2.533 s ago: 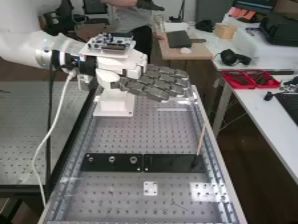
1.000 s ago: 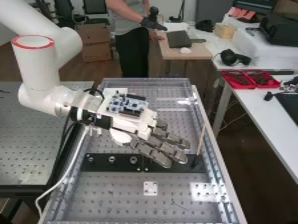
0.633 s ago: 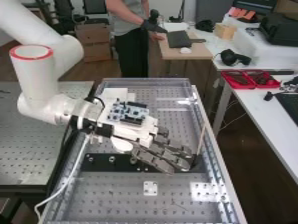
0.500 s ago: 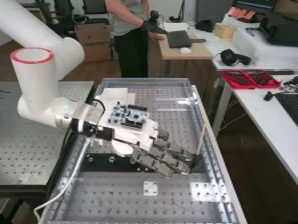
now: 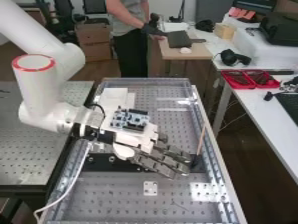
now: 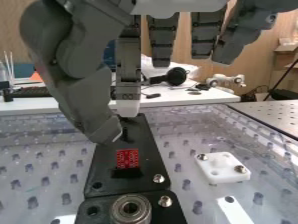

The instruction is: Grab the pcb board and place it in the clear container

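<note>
Lying on black plate [image 6: 151,159] in wrist view, red board [image 6: 128,158]; hand [image 5: 154,163], fingers apart.

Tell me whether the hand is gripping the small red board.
No, the red board sits on the black plate, and the hand has its fingers open, not closed round it.

pcb board [image 6: 128,158] | small, red, pale markings | on black plate [image 6: 151,155] | upright or flat: unclear

Perforated bench [image 5: 116,200], black plates [image 6: 151,160], white block [image 6: 217,169]
</note>
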You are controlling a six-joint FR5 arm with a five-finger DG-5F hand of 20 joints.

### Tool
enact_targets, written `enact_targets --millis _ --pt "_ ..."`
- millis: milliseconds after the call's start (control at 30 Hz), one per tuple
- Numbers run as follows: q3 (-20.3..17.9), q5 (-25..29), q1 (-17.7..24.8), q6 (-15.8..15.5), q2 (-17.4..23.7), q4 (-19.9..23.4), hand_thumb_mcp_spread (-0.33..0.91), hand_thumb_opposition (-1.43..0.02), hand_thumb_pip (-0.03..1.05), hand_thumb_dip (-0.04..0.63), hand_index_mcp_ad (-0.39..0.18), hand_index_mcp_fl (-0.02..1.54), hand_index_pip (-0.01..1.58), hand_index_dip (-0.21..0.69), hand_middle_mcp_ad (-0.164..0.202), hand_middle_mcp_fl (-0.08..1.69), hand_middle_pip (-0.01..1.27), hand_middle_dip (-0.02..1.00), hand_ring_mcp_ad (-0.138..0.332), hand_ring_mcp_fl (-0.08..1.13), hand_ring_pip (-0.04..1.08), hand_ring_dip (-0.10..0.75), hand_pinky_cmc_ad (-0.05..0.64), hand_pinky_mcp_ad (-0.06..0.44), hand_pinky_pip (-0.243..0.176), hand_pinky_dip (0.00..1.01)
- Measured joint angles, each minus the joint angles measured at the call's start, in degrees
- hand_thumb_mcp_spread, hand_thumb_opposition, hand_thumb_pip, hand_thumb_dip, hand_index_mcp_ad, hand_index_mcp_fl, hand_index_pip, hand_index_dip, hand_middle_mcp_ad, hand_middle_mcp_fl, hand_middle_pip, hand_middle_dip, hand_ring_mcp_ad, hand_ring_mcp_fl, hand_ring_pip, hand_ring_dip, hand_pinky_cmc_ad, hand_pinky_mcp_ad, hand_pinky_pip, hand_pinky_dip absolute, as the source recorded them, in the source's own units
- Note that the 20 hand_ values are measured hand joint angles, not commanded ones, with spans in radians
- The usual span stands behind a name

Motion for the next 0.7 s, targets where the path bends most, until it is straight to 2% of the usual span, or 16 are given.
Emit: enact_targets --millis 233,567,700 --pt "0.0 -0.8 -0.3 -1.6 -0.9 1.1 0.43 -0.89 0.7 0.253 -0.058 0.02 1.54 0.126 0.066 0.02 0.14 0.12 0.201 0.0 0.09 -0.014 0.251 0.168 -0.105 0.28" --pt "-0.8 -1.6 -0.8 -2.4 -1.9 4.1 0.44 -0.89 0.7 0.253 -0.063 0.02 1.54 0.126 0.066 0.02 0.14 0.12 0.201 0.0 0.09 -0.014 0.251 0.169 -0.105 0.28" --pt "-1.2 -2.3 -1.0 -3.8 -2.0 5.1 0.45 -0.89 0.7 0.253 -0.065 0.02 1.54 0.126 0.066 0.04 0.14 0.12 0.201 0.0 0.09 -0.014 0.251 0.168 -0.105 0.28"
